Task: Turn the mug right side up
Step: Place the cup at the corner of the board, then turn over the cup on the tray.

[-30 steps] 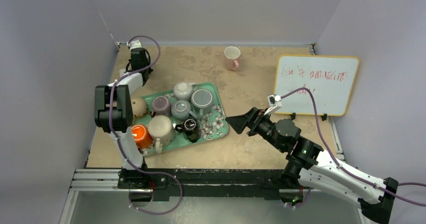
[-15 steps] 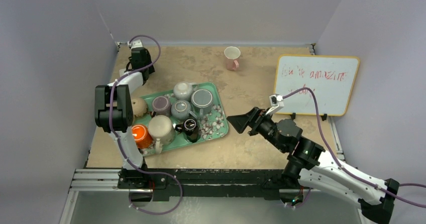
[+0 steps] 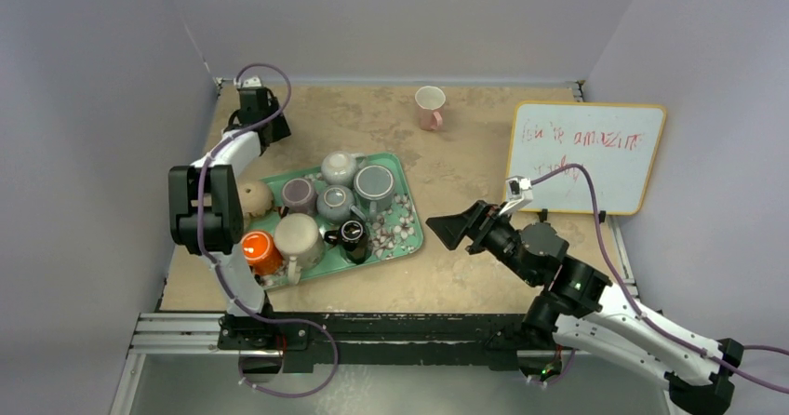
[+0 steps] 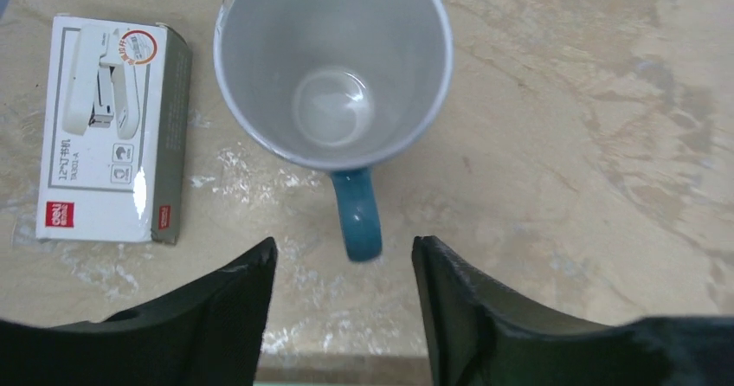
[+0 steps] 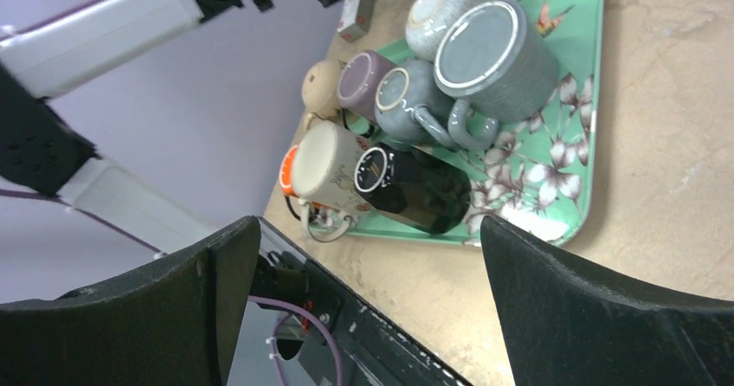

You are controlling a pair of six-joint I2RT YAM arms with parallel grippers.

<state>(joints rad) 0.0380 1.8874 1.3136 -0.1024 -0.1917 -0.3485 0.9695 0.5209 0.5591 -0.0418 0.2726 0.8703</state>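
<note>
The white mug with a blue handle (image 4: 333,66) stands right side up, mouth to the camera, on the beige mottled counter (image 3: 465,145) close to its far left corner, where 2 grey walls meet. The left pincer (image 4: 342,269) hangs over it with its black jaws parted. The tip of the handle lies between the 2 fingertips with a gap on each side, so nothing is gripped. On one side of the mug, just beside it but not touching, lies a flat white cardboard box (image 4: 108,126). It bears a drawing of a stapler, a red brand patch at one corner and small print that I cannot read. On the mug's other side the counter is bare and open. The green floral tray (image 3: 409,238) sits toward the left, crowded with mugs of grey, purple, cream, black and orange, most of them bottom up. A bare strip of counter runs between the tray's right rim and the white dry-erase board with a yellow frame (image 3: 586,154). The right pincer (image 3: 451,231) hovers over that strip, spread wide and holding nothing. Red handwriting on the board ends in "amazin"; the rest is too faint to make out. A pink cup (image 3: 430,106) stands alone near the far edge, well apart from everything else.
</note>
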